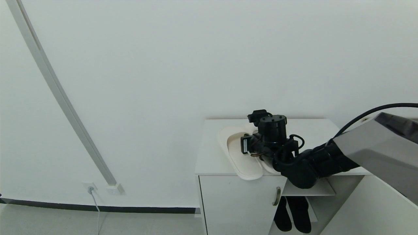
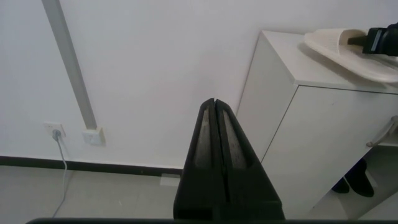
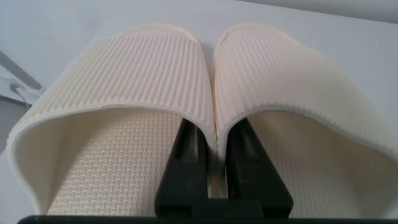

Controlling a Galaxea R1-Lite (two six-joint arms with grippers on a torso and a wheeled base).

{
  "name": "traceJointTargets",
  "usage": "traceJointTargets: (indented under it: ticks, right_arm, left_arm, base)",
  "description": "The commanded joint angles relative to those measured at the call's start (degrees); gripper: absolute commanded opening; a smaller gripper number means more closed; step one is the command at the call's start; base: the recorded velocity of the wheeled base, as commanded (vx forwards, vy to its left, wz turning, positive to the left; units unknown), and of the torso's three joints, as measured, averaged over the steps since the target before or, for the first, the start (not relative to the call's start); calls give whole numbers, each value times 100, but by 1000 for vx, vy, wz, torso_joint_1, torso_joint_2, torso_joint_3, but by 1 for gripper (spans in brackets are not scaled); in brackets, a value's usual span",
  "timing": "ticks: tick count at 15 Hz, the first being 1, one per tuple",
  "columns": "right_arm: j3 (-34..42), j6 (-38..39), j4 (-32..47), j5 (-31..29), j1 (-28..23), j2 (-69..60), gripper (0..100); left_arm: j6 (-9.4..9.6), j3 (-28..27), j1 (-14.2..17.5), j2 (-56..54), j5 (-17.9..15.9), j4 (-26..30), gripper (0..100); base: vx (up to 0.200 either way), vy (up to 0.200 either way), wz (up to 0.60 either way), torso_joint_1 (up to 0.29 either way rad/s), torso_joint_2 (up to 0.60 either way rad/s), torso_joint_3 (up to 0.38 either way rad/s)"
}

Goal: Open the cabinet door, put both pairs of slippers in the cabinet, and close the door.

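A cream pair of slippers point(image 1: 241, 160) point(image 3: 149, 81) lies on top of the white cabinet point(image 1: 212, 156), toes towards the wall. My right gripper point(image 1: 253, 150) point(image 3: 214, 134) sits at the mouths of their straps with one finger inside each slipper, shut on the two inner walls pressed together. A black pair of slippers point(image 1: 294, 213) point(image 2: 357, 183) stands inside the cabinet on the low shelf. The cabinet's right door point(image 1: 369, 209) is swung open; the left door point(image 1: 238, 202) is closed. My left gripper point(image 2: 214, 106) is shut and empty, in the air left of the cabinet point(image 2: 298, 124).
A slanted cable duct point(image 1: 62, 94) runs down the wall to an outlet point(image 1: 89, 188) with a cord, left of the cabinet. An inner shelf point(image 1: 310, 191) sits above the black slippers. The floor left of the cabinet is bare.
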Motion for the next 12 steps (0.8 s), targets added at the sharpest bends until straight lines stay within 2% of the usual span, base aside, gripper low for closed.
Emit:
traceJointTargets:
  ticks: [1, 3, 7, 12]
  right_arm:
    - [548, -1, -40, 208, 28, -668, 0]
    - [1225, 8, -48, 612, 107, -1169, 0]
    - [2060, 113, -75, 1166, 309, -1960, 0]
    - [2306, 87, -48, 1201, 546, -2048, 0]
  left_arm:
    - [-2, 1, 0, -1, 2, -1, 0]
    - [-2, 1, 0, -1, 2, -1, 0]
    - [-2, 1, 0, -1, 2, -1, 0]
    - [-11, 1, 0, -1, 2, -1, 0]
  base:
    - [0, 0, 0, 0, 0, 0]
    - [0, 0, 0, 0, 0, 0]
    - [0, 0, 0, 0, 0, 0]
    - [0, 0, 0, 0, 0, 0]
